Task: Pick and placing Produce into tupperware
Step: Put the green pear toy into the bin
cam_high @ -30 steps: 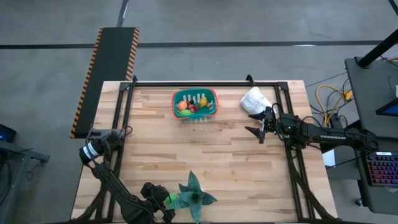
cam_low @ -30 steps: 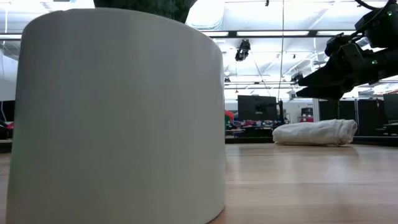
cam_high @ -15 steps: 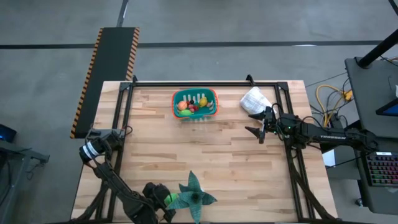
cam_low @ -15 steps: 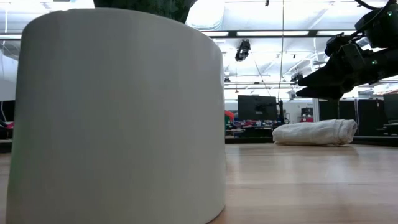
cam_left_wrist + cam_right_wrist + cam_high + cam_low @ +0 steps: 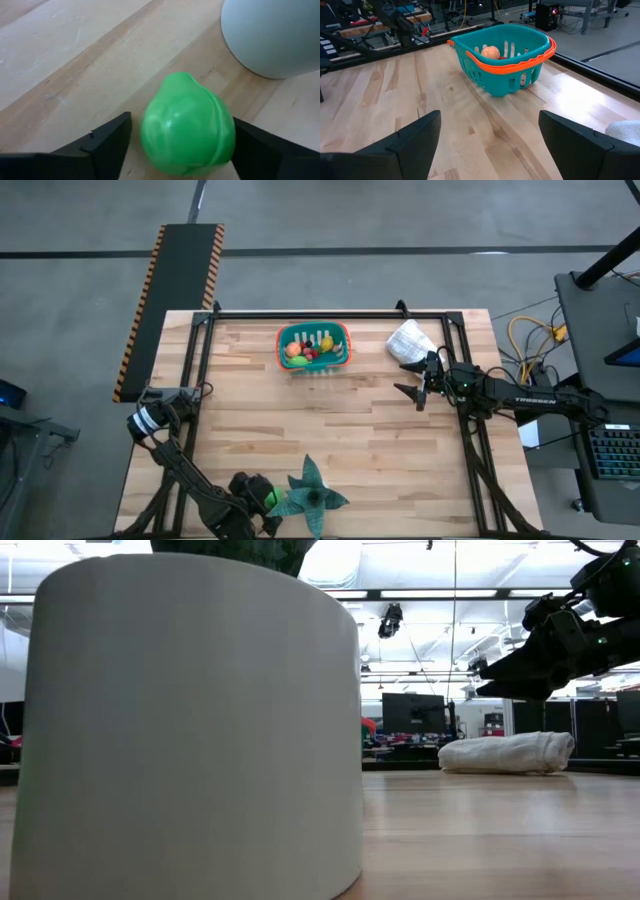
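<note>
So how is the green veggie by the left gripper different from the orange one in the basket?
The green veggie lies on the bare wooden table, at its near edge; the orange one sits inside the teal basket at the far edge.
The green veggie sits between the left gripper's fingers; the orange one has no gripper around it, and the right gripper hangs open, off to the side.
Both are small, rounded toy produce.

wrinkled white cloth [image 5: 408, 339] at table's [image 5: 380, 430] far right; green leafy plant [image 5: 312, 495] in white pot [image 5: 190, 730] at near edge.
</note>
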Controlling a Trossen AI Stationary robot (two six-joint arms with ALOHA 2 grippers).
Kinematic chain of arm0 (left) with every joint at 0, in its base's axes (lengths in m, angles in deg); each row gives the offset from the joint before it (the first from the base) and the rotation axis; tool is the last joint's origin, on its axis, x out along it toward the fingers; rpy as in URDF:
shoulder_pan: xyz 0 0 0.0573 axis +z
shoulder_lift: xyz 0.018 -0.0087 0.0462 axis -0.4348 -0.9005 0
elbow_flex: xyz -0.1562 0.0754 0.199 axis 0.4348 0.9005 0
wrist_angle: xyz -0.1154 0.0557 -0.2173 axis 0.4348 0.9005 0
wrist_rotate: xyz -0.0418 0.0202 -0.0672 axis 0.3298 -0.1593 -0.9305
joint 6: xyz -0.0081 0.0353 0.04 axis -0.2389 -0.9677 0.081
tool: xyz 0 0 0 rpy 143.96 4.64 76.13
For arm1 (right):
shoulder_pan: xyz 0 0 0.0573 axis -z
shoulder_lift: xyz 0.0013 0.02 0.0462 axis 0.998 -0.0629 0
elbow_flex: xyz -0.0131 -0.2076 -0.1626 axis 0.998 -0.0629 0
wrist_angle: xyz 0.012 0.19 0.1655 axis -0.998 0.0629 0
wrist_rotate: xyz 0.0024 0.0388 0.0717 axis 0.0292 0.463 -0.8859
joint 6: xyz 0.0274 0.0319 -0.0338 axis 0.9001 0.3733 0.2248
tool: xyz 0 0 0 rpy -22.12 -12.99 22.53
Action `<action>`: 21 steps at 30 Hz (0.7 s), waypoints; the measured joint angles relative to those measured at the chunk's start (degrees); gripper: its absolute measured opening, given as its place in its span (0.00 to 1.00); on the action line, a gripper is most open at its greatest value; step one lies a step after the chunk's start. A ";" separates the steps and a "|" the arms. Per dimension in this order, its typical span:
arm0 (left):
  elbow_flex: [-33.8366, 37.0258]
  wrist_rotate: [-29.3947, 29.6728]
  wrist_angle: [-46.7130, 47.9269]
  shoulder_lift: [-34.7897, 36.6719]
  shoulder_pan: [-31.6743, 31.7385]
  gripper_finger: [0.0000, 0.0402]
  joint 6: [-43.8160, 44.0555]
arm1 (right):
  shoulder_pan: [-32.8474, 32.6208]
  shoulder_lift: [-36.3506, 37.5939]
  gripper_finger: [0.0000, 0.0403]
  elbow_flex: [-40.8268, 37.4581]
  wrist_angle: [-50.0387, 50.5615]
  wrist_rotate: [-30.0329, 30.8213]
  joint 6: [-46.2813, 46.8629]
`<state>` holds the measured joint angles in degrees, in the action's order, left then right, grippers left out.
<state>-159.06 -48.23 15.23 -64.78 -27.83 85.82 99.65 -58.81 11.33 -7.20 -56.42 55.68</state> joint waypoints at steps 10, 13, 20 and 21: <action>-0.31 0.07 -0.23 1.06 -0.02 0.48 -4.12 | 0.01 0.02 0.81 0.00 0.09 -0.01 0.02; -0.28 0.46 -0.10 2.25 -0.02 0.48 -5.32 | 0.00 0.02 0.81 0.00 0.09 -0.02 0.07; -0.46 -0.35 4.60 4.81 -0.50 0.52 -5.34 | 0.01 0.02 0.81 0.00 0.11 -0.02 0.22; -0.52 -1.03 5.68 5.31 -0.73 0.51 -5.21 | 0.02 0.00 0.81 0.00 0.13 -0.02 0.24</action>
<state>-159.58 -49.27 20.91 -59.47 -28.56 80.60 99.67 -58.81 11.33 -7.06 -56.44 55.92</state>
